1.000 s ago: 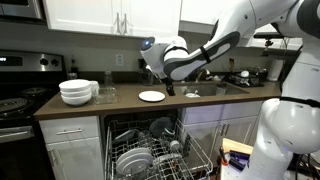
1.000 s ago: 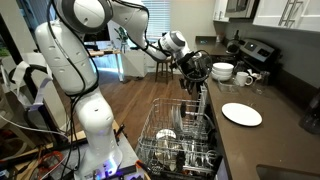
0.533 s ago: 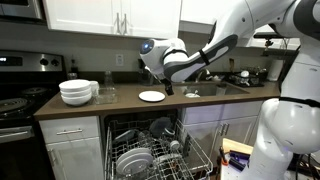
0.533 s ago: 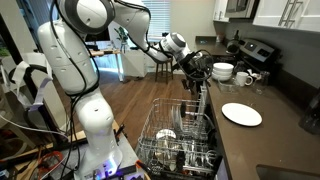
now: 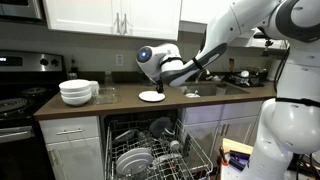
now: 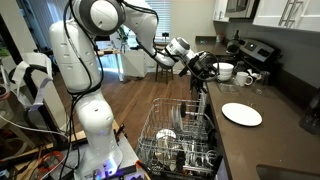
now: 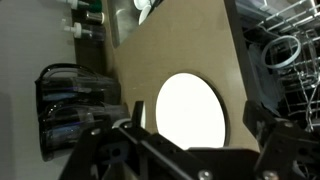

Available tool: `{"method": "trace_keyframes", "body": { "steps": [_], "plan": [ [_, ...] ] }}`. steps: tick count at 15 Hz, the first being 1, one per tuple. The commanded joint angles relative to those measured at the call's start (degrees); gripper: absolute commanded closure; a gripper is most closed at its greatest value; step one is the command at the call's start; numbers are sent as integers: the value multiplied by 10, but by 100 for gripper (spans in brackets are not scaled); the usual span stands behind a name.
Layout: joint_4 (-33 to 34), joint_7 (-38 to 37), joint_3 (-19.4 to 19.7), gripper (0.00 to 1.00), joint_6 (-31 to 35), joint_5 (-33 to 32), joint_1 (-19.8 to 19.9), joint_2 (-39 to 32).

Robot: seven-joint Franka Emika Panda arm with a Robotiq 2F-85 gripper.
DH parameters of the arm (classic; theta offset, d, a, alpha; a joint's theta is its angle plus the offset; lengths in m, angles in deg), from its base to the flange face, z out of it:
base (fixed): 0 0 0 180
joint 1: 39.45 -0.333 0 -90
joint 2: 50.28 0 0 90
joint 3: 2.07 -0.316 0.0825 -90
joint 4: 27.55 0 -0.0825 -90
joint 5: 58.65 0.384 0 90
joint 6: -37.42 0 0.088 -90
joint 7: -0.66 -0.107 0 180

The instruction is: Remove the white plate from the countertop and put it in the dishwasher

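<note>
A round white plate (image 5: 151, 96) lies flat on the brown countertop (image 5: 125, 104); it also shows in an exterior view (image 6: 241, 114) and fills the middle of the wrist view (image 7: 190, 110). My gripper (image 5: 161, 86) hovers in front of the plate, fingers spread wide on either side of it in the wrist view (image 7: 196, 135), open and empty. The dishwasher (image 5: 160, 148) stands open below the counter, its lower rack (image 6: 178, 140) pulled out with several plates and a bowl in it.
A stack of white bowls (image 5: 76, 91) and glasses (image 5: 106, 94) sit at the counter's stove end. A sink with dishes (image 5: 238, 80) is at the other end. Dark containers (image 7: 75, 105) and bottles (image 7: 84, 20) show in the wrist view.
My gripper has moved along the counter toward the plate but is not yet above it; the plate has not moved.
</note>
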Motion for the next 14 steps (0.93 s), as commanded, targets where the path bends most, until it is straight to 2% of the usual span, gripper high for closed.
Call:
{"method": "trace_keyframes", "body": {
  "steps": [1,3,5,7,8,14],
  "plan": [
    [45,-29,14,0,79,42,18,-59],
    [59,-26,24,0,123,67,28,-85],
    [76,-20,34,0,139,59,34,-112],
    [83,10,36,0,116,66,34,-112],
    [64,-16,37,0,125,51,30,-104],
    [74,-34,40,0,131,38,28,-114]
  ]
}}
